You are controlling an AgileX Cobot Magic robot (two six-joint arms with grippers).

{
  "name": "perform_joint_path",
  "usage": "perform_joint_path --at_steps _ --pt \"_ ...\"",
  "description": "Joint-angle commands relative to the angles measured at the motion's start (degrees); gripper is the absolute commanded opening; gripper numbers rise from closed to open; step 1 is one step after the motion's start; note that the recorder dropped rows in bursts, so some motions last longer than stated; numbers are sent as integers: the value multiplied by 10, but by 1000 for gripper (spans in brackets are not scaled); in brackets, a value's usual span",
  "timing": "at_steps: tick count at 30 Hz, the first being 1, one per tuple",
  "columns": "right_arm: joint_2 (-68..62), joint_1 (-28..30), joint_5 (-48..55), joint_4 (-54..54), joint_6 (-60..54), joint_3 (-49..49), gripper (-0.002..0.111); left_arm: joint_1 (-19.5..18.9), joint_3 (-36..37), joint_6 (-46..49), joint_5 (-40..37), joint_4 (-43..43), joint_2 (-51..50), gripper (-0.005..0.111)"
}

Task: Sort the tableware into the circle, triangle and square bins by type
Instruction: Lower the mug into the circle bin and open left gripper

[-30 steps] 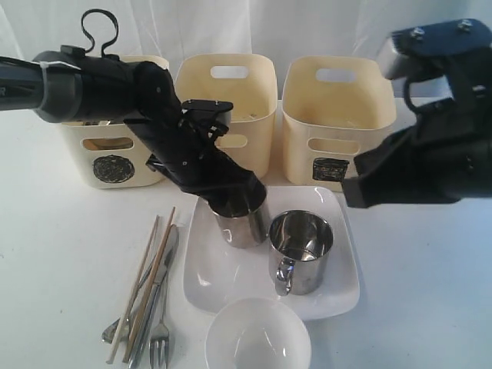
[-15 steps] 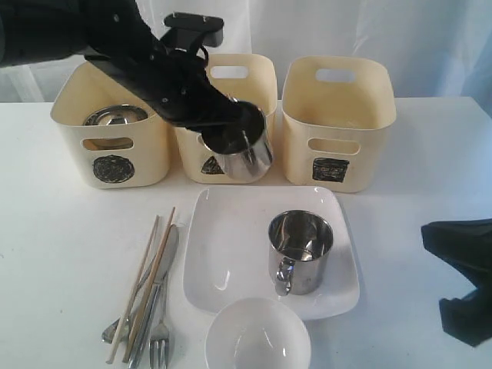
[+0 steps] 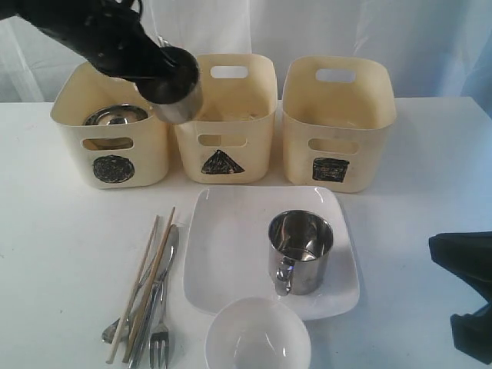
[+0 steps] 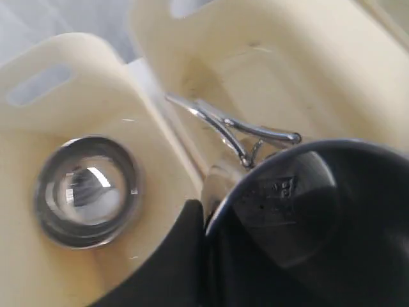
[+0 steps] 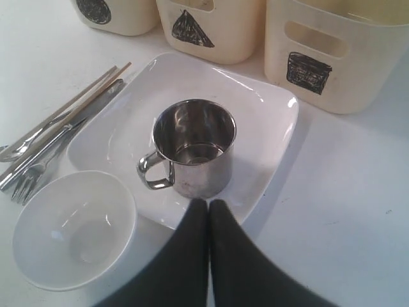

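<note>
My left gripper (image 4: pixel 206 217) is shut on the rim of a steel mug (image 3: pixel 175 98), one finger (image 4: pixel 172 268) outside the wall. It holds the mug in the air over the edge between the circle bin (image 3: pixel 111 165) and the triangle bin (image 3: pixel 223 146). A steel bowl (image 4: pixel 86 188) lies inside the circle bin. The square bin (image 3: pixel 338 165) stands on the right. A second steel mug (image 5: pixel 192 147) stands on the white square plate (image 5: pixel 255 109). My right gripper (image 5: pixel 209 206) is shut on nothing, well to the right of that mug. The white bowl (image 3: pixel 257 342) sits at the front.
Left of the plate lie the wooden chopsticks (image 3: pixel 150 269), knife (image 3: pixel 163 265), fork (image 3: pixel 159 338) and spoon (image 3: pixel 113 332) in a loose bundle. My right arm (image 3: pixel 469 284) fills the lower right corner. White curtains hang behind the bins.
My left gripper has lifted the mug off the plate and carried it up and left to the bins. My right arm has dropped to the lower right corner.
</note>
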State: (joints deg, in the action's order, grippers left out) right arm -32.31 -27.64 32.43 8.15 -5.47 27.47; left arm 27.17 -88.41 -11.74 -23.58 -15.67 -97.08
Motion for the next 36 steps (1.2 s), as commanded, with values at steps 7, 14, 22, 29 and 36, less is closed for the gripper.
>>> perform_joint_path --at_steps 7,14,22,29,36 --pt "2 3 0 -4 2 -2 0 -117 -4 -52 161 -37 -17 0" --pt "2 3 0 -4 2 -2 0 -133 -4 -52 156 -37 -74 0" --pt "2 3 0 -4 2 -2 0 -133 -4 -52 143 -37 -98 15" --pt "2 3 0 -4 2 -2 0 -133 -4 -52 112 -20 -93 49" --pt "2 3 0 -4 2 -2 0 -104 -4 -47 56 49 -32 45"
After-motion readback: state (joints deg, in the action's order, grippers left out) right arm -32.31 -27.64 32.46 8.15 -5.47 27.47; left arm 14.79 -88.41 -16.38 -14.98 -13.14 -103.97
